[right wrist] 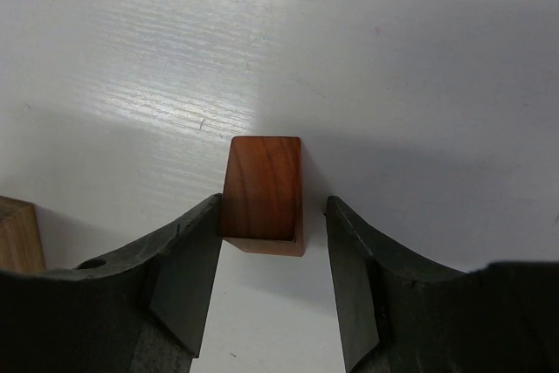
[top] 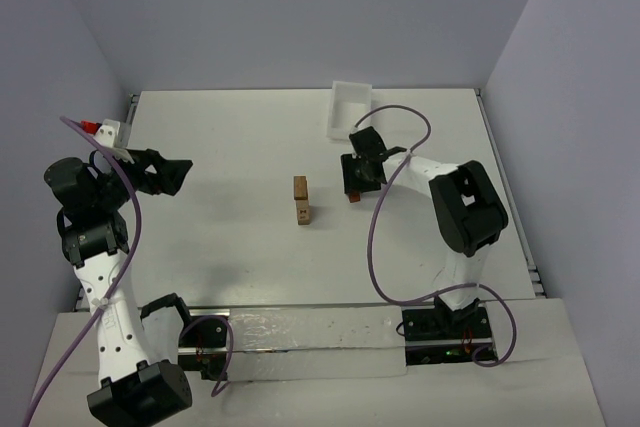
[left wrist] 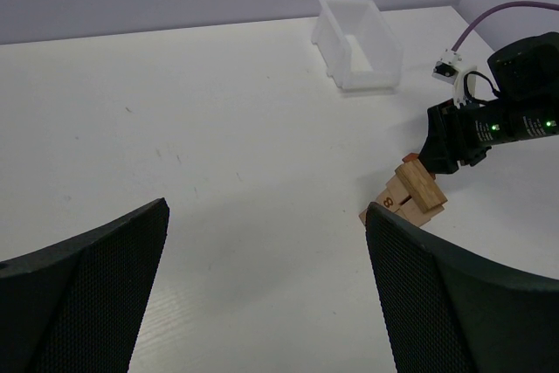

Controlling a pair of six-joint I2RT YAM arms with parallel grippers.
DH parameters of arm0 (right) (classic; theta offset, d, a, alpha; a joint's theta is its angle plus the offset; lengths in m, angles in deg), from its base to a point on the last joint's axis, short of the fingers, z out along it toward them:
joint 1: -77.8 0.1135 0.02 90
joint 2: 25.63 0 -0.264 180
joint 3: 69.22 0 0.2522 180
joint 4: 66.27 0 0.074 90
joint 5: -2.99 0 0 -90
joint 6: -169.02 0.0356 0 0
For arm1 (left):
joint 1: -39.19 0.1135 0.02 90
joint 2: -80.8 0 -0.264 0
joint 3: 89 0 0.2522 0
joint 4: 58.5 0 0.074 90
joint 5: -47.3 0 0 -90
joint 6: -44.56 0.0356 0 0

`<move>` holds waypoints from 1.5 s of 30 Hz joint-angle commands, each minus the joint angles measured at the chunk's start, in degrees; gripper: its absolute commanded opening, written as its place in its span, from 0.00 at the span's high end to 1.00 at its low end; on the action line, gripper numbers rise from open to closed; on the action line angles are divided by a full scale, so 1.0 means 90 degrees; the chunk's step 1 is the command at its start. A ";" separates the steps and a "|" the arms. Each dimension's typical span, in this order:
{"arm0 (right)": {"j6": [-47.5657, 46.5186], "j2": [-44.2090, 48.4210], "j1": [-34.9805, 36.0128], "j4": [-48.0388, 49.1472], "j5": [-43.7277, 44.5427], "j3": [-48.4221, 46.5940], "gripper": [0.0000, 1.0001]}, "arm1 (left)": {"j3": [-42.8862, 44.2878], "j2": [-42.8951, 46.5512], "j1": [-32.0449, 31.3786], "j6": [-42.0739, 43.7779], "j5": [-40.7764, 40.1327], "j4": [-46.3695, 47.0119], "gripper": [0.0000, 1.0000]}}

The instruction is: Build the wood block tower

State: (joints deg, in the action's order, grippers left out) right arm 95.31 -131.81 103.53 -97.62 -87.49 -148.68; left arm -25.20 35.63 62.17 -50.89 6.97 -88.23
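Occlusion nearest the lenses first. Left gripper cropped by the bottom edge of its wrist view: only two dark, mesh-faced fingers showing, spread wide, bare table between them. Foot of the wood block tower masked there by the right-hand finger.

In the right wrist view, right gripper parted around a reddish-brown block resting on the table. One pad at the block's side, touching or nearly so; thin slit of white on the other side, so not clamped. Near end of the block sunk between the fingers. Sliver of a tan block cut off by the left edge, too little to say more.

From above, tower standing near mid-table, upright, narrow, tan; number of pieces hard to settle. Right gripper just beside it to the right, apart from it, with the reddish-brown block a mere speck under the tips. Left gripper well apart on the left side. Purple cables looping over both arms. Farther back, white rectangular tray at the far edge, beyond the right gripper.

Writing: what looks like an 8 on one tower face in the left wrist view, partly covered by the finger. Dark marks on the lower block from above, too small to read. Two green lights on the right arm's wrist.
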 commanded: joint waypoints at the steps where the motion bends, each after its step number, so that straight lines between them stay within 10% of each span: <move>1: -0.0244 0.0396 0.0089 0.0600 0.0402 0.0293 0.43 | -0.0033 0.0058 0.0025 -0.0108 0.0146 0.0319 0.01; 14: -0.0422 0.0675 0.0312 0.1251 0.0743 0.0683 0.52 | -0.0117 0.0124 0.0025 -0.0078 0.0136 0.0339 0.01; 24: 0.0726 0.1498 0.0417 -0.0494 0.0819 0.0102 1.00 | -0.0230 0.0294 0.0025 -0.0158 0.0096 0.0381 0.01; 32: 0.2043 0.1886 0.0831 -0.2849 0.1743 -0.1750 1.00 | -0.0568 0.0574 0.0025 -0.0405 -0.0044 0.0680 0.01; 45: 0.2459 0.1778 0.2274 -0.3416 0.2113 -0.2978 1.00 | -0.0867 0.0749 0.0025 -0.0581 -0.0243 0.0955 0.01</move>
State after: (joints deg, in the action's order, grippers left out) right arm 116.05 -114.24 119.48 -126.38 -71.67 -169.40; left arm -32.71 41.93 62.17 -54.46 5.81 -82.73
